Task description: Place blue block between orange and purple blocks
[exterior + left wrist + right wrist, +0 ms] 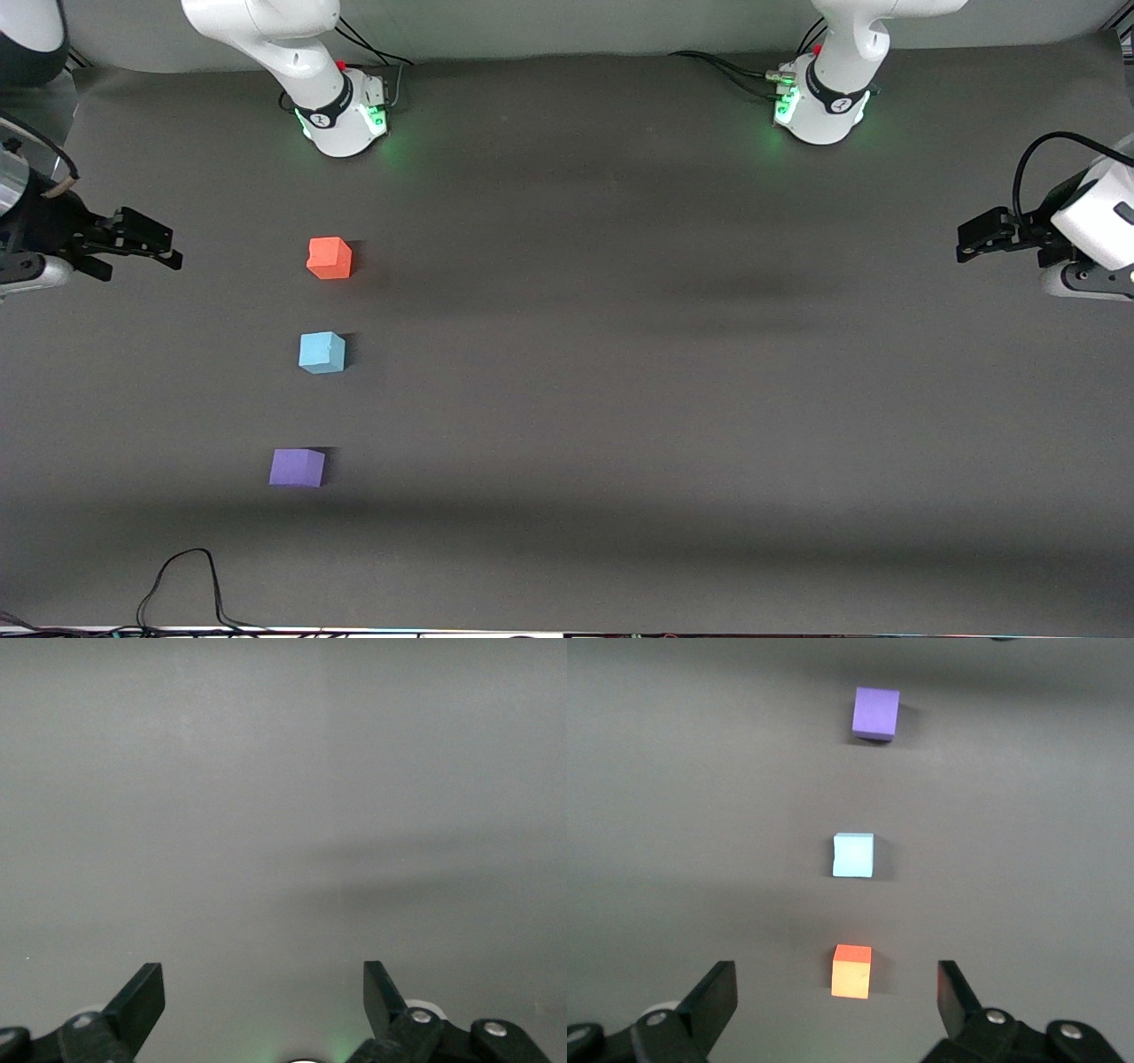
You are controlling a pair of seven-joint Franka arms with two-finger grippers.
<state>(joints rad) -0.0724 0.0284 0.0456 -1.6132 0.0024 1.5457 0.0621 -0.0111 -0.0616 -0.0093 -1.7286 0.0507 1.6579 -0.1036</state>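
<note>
Three small cubes lie in a row on the grey table, toward the right arm's end. The orange block [330, 258] [851, 972] is farthest from the front camera. The purple block [297, 467] [876, 712] is nearest to it. The blue block [322, 352] [854, 855] lies between them, apart from both. My right gripper [164, 244] [836, 981] hangs open and empty in the air at the right arm's end of the table, clear of the cubes. My left gripper [972, 237] [264, 985] hangs open and empty at the left arm's end, with only bare table under it.
The two arm bases [341, 120] [824, 106] stand along the table edge farthest from the front camera. A black cable [186, 580] loops onto the table at the edge nearest the camera, below the purple block.
</note>
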